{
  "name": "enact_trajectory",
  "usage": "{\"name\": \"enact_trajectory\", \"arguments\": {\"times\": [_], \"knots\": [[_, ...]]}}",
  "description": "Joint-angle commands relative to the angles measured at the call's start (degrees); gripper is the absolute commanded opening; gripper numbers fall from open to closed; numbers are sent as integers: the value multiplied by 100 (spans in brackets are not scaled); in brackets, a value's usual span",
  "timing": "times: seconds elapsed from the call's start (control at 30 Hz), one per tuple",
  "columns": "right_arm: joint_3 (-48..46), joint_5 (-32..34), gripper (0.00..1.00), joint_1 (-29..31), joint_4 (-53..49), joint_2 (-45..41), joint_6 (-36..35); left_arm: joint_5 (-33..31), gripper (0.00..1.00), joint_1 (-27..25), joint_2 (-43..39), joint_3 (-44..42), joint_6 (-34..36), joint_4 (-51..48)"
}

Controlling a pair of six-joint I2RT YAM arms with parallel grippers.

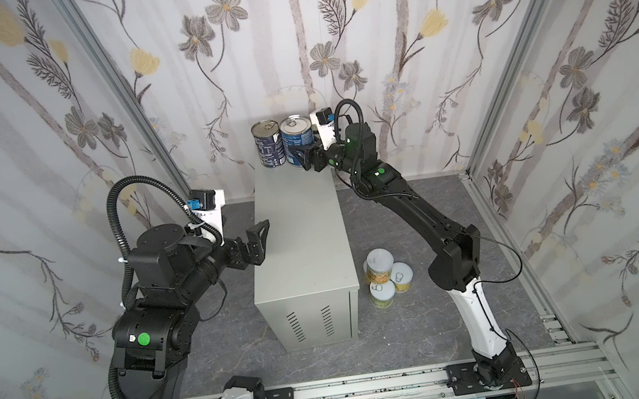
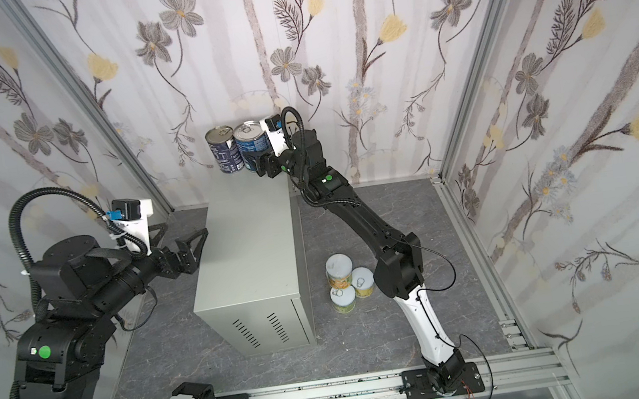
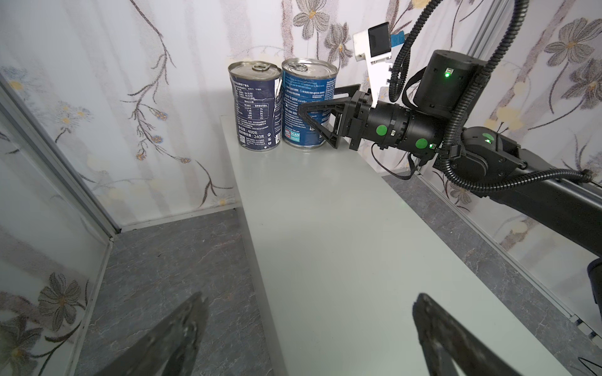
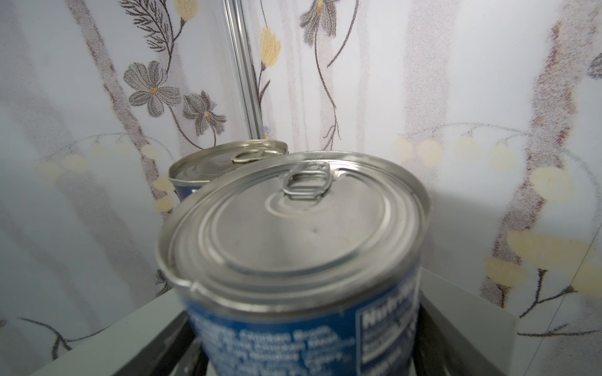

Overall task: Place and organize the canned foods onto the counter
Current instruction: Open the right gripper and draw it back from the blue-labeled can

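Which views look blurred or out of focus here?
Right wrist view: the nearer blue can fills the frame, its label print smeared; left wrist view: the second blue can reads sharp, the left fingers soft at the edge; both top views: crisp.

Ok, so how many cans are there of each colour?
Blue cans: 2, on the counter
Yellow or green cans: 3 showing, on the floor
Total: 5 showing; the highest yellow can may sit on one more, but I cannot tell.
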Motion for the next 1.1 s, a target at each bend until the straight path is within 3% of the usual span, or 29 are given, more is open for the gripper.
{"name": "enact_trajectory", "arguments": {"times": [0.0, 0.77, 0.87, 1.0, 1.07], "knots": [[10, 40, 79, -101, -427, -1, 178, 84, 100, 5, 1, 14, 30, 228], [-17, -4, 80, -128, -583, -77, 77, 118, 100, 2, -46, -57, 27, 288], [-23, -22, 85, -124, -599, -79, 68, 129, 100, 8, -44, -66, 5, 303], [-23, -15, 99, -116, -583, -124, 74, 171, 100, 5, -54, -75, -6, 312], [-47, 9, 100, -107, -562, -157, 66, 181, 100, 8, -57, -75, -15, 314]]}}
